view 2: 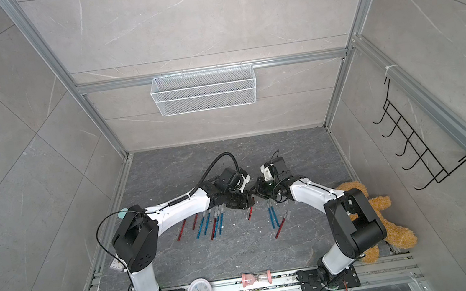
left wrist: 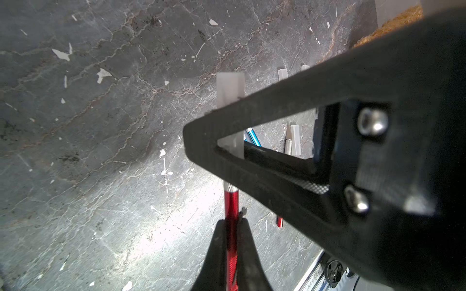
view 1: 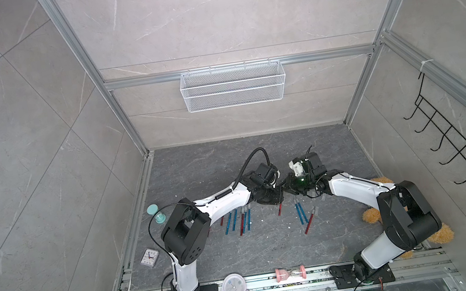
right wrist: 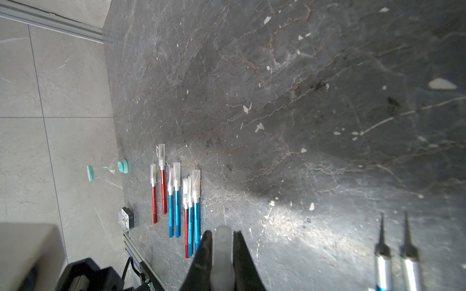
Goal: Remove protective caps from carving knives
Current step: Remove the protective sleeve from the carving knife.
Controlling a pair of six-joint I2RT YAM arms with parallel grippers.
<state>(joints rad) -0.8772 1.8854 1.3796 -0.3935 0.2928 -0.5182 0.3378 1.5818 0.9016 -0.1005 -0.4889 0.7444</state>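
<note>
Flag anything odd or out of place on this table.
White flakes litter the dark tabletop, like chipped debris. A brown plush toy lies slumped at the table's right edge, out of place among carving knives.

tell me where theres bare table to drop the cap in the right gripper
Crowded: capped knives on the robot's left, uncapped knives on its right. Widest bare tabletop: from the left gripper and right gripper back to the far wall. Also free: between those rows and the front rail.
</note>
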